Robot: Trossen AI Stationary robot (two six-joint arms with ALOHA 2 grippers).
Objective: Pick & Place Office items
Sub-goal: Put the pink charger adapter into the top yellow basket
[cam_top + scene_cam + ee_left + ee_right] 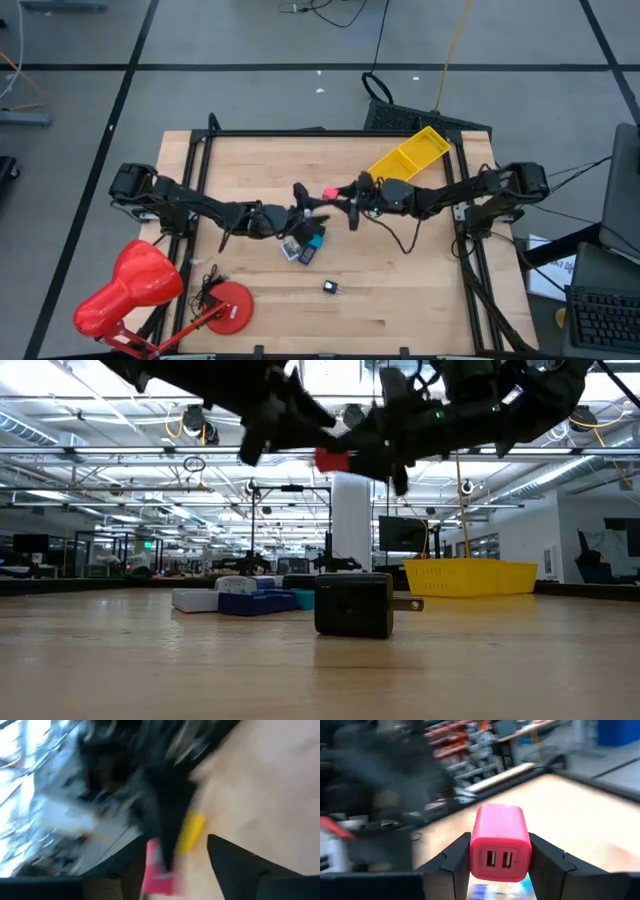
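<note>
Gripping pink charger [500,842] in right claw [500,865] above bench [400,290] centre | showing two USB ports, right wrist view only | left claw [300,195] opposite, fingers parted, left wrist view blurred

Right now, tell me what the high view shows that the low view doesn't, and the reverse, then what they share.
Only the high view: the red desk lamp at the table's near left corner, and both arms meeting mid-table.

Only the low view: the black charger's metal prong and the room behind.

Both: the pink charger held aloft in the right claw, the left claw close by, the yellow tray, the blue and white pieces.
</note>
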